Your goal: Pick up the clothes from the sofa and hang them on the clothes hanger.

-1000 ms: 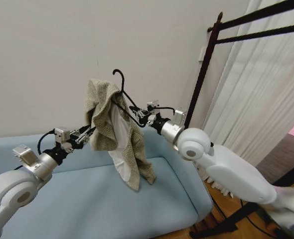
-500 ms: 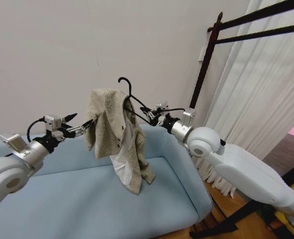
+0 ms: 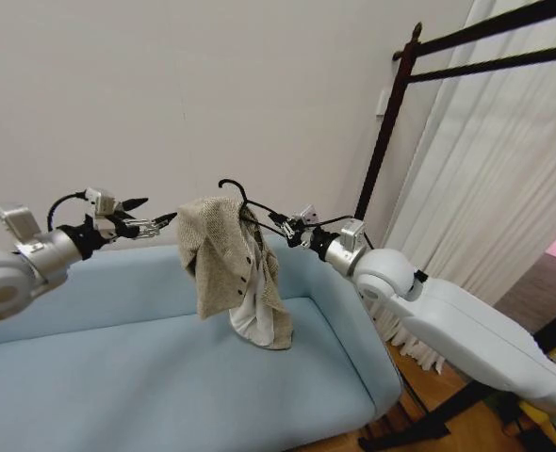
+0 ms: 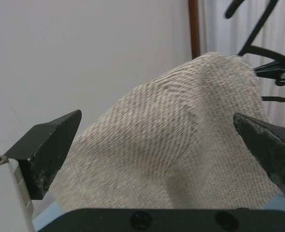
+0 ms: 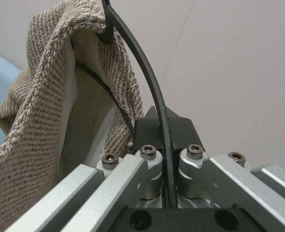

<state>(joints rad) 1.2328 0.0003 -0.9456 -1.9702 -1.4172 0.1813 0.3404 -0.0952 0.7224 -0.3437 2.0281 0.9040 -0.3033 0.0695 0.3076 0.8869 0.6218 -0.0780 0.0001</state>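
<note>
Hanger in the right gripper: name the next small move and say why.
Likely hold the hanger roughly in place while the left gripper comes over to take it. The right gripper is shut on the hanger, the jacket drapes over it, and the left gripper is open, apart from the jacket.

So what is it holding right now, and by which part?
The right gripper clamps the black hanger by one sloping arm; the left gripper is open, holding nothing.

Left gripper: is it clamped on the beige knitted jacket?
No, the left gripper is wide open, not pinching the beige knitted jacket.
</note>
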